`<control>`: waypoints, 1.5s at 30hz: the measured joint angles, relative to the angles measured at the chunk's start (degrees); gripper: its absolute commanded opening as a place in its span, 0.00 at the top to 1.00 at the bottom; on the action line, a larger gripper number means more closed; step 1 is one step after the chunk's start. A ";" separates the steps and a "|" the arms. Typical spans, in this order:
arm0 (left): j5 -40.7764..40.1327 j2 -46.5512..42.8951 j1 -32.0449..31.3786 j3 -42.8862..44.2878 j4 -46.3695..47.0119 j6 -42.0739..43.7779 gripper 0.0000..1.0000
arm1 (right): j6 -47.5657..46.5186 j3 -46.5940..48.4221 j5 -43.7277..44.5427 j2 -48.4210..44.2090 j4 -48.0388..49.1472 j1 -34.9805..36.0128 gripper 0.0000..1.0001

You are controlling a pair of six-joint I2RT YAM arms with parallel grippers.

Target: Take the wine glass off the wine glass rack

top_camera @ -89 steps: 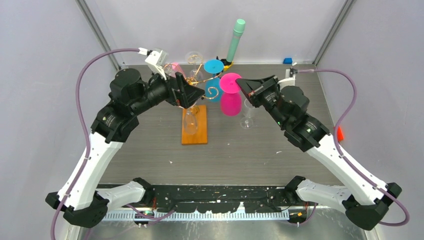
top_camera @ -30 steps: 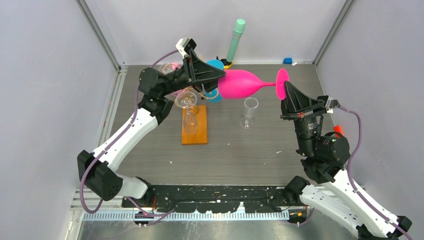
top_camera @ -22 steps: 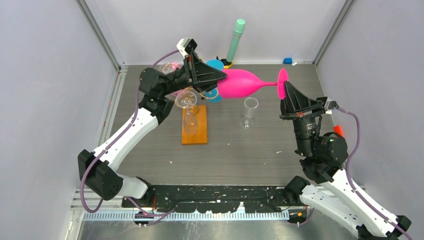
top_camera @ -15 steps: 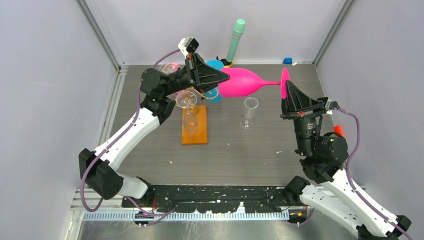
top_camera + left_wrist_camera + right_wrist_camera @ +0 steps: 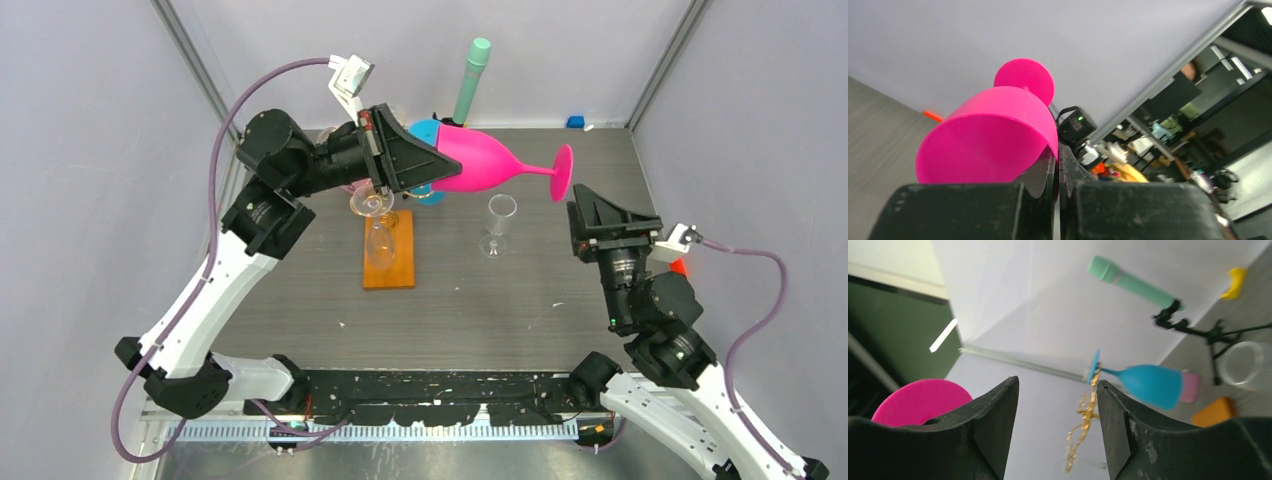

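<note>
At left end effector point(image 5: 430, 172), wine glass point(image 5: 487, 163) rim

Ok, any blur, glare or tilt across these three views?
Top external: sharp and evenly lit, though the clear glass is faint against the table. Left wrist: pink glass crisp, the fingers a dark blur. Right wrist: rolled sideways, wall washed out, blue glass and rack soft.

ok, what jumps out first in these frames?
The hot-pink wine glass, held sideways in mid-air at the middle back of the top view, with the left gripper clamped on its rim. The right gripper sits open just beside the glass's foot, not gripping it. Behind, a blue glass hangs on the gold wire rack.
</note>
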 measured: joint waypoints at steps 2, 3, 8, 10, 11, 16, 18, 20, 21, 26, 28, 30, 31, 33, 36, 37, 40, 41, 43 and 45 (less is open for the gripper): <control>-1.90 0.42 -1.99 3.30 -6.34 6.03 1.00 | -1.79 2.10 3.67 -1.20 -6.80 0.00 0.37; -3.91 1.18 -3.41 5.51 -10.45 9.73 1.00 | -2.69 3.50 5.84 -1.64 -10.14 0.00 0.37; -18.73 8.90 -12.50 16.83 -29.90 25.49 1.00 | -7.45 9.22 14.29 -2.80 -21.18 0.00 0.40; -22.69 12.59 -15.13 19.87 -36.48 30.08 1.00 | -9.38 10.27 16.52 -3.08 -23.78 0.00 0.42; -24.52 14.47 -16.24 21.05 -39.67 32.26 1.00 | -10.23 10.56 17.49 -3.21 -25.03 0.00 0.43; -34.18 23.71 -20.81 26.93 -52.28 38.93 1.00 | -12.85 11.15 21.18 -3.37 -30.60 0.00 0.46; -37.42 27.78 -22.67 30.38 -56.30 40.72 1.00 | -13.60 12.07 22.43 -3.17 -33.35 0.00 0.47; -40.46 31.91 -24.48 34.47 -59.78 42.03 1.00 | -14.47 13.75 23.58 -2.43 -35.98 0.00 0.47; -41.88 34.03 -25.27 36.59 -61.31 42.64 1.00 | -14.78 14.64 24.02 -1.95 -37.09 0.00 0.48; -46.01 44.13 -27.39 45.66 -67.25 43.93 1.00 | -16.00 17.20 25.70 -0.46 -41.48 0.00 0.48; -46.71 47.43 -27.69 47.19 -68.89 44.13 1.00 | -16.15 17.20 26.05 -0.48 -43.19 0.00 0.48; -47.56 50.07 -27.71 47.52 -70.47 44.09 1.00 | -16.15 17.20 26.29 -0.61 -44.39 0.00 0.48; -48.09 51.12 -27.71 47.52 -71.12 44.04 1.00 | -16.13 17.20 26.45 -0.74 -45.07 0.00 0.48; -48.78 52.48 -27.71 47.41 -71.73 43.87 1.00 | -15.98 17.20 26.88 -1.25 -46.21 0.00 0.49; -49.18 53.22 -27.67 46.31 -71.67 43.56 1.00 | -15.78 17.20 27.43 -2.16 -47.76 0.00 0.49; -49.18 53.24 -27.67 46.01 -71.65 43.43 1.00 | -15.69 17.20 27.58 -2.43 -48.26 0.00 0.49; -49.20 53.24 -27.65 44.72 -70.53 42.60 1.00 | -15.45 17.20 27.82 -2.80 -49.07 0.00 0.49; -49.22 53.24 -27.65 44.22 -69.96 42.47 1.00 | -15.41 17.20 27.85 -2.91 -49.24 0.00 0.49; -49.20 53.29 -27.63 42.91 -68.70 42.05 1.00 | -15.26 17.20 27.82 -3.10 -49.48 0.00 0.49; -49.18 53.68 -27.54 42.36 -68.08 41.44 1.00 | -15.06 17.18 27.80 -3.28 -49.86 0.00 0.50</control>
